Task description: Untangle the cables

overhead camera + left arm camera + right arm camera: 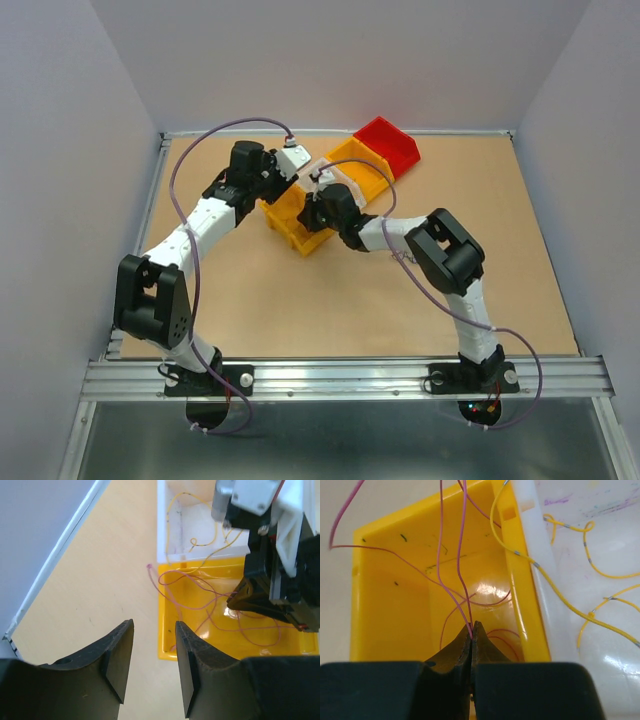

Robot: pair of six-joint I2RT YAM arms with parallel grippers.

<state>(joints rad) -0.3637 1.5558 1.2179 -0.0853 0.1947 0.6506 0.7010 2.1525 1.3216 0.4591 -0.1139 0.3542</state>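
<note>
Cables point(466, 612): hair-thin flexible wires in loose loops and curls. They lie ahead of both claws, spread across two adjoining bins.

- pink-purple strands point(439, 535): smooth and glossy. Two of them converge into the tip of the right claw, and more loops lie on the bin floor just beyond it. One free end hangs over the bin rim, ahead of the left claw.
- yellow strand point(536, 566): glossy, with short grey bands at intervals. It crosses the shared bin walls beside the right claw and coils in the neighbouring bin.
- right claw point(471, 627): black, matt, wedge-shaped fingers pressed together and pinching the pink-purple strands at the tip.
- left claw point(153, 640): the same black wedges standing apart, with nothing between them. It hangs over bare desk just off the yellow bin's corner.
- yellow bin point(385, 630): moulded plastic, rectangular and open-topped, directly under and ahead of the right claw. The floor is shiny with a few dark specks.
- white bin point(535, 530): shiny white plastic, wall to wall with the yellow bin. Purple pen smears on its floor are too faint to read.
- second yellow bin point(358, 160) and red bin point(392, 140): the same moulded shape, further along the row beyond the claws.
- desk point(300, 310): flat, matt, tan board.
</note>
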